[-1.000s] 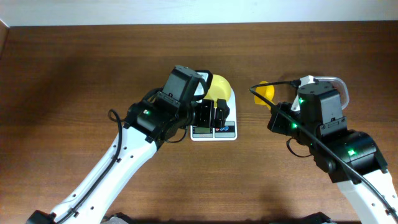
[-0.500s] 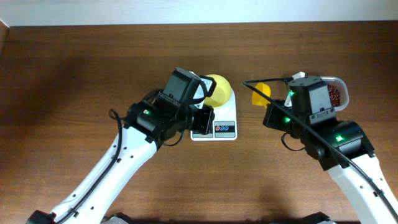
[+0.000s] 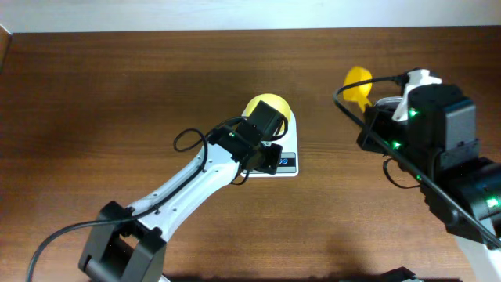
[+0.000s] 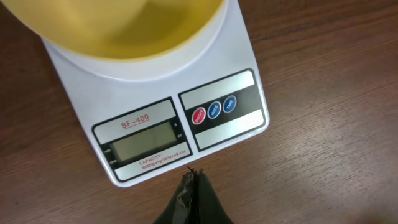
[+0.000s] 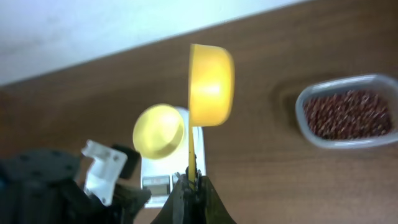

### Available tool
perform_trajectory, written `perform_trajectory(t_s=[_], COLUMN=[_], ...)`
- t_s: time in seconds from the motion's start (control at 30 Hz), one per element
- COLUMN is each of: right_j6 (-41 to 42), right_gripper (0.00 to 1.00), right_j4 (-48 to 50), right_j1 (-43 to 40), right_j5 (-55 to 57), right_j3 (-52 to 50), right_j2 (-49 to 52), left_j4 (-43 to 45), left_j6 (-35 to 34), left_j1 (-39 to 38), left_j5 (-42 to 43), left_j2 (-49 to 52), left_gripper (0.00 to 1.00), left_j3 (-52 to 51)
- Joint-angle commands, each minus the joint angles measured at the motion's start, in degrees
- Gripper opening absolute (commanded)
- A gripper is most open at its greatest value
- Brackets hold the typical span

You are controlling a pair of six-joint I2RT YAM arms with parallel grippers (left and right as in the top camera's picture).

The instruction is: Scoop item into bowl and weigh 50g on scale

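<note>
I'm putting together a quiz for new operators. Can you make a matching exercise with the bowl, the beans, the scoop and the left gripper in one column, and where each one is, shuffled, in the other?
Things:
1. bowl
2. beans
3. scoop
4. left gripper

Places:
A. in the clear container
B. shut on nothing, by the front edge of the scale
C. held by its handle in the right gripper
D. sitting on the scale

Pairs: 1-D, 2-A, 3-C, 4-B
</note>
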Motion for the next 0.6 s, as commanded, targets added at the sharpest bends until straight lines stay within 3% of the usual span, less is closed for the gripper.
perform_trajectory(t_s=[0.0,0.07,0.13,0.3,0.57], right_j6=[-1.0,-1.5,-2.6,-8.7,-10.0], right_gripper=[0.04,0.04,0.04,0.04,0.04], right_j4=[-0.9,-1.4,-2.6,-5.1,-5.6], right_j1=[0.2,-0.2,-4.6,-19.0,-19.3], right_j5=[7.1,9.5,7.9,-10.2,-11.5], right_j3=[2.7,2.7,2.7,2.7,2.7], right_j2=[-0.3,0.1,0.1,0.6,1.2], left_j4=[1.5,3.4,4.7,8.2,10.8], left_j6=[-0.6,-0.6,-0.7,-1.7,-1.7], left_j1=[-0.2,-1.1,-3.3,-3.7,-3.7], left_j5=[2.8,4.0,-0.7,-7.2,-8.6], left_j2=[3.0,5.7,8.1,11.5,13.3], left_gripper=[0.00,0.00,0.00,0.00,0.00], left_j3=[-0.2,-0.2,-0.2,-0.2,-0.2])
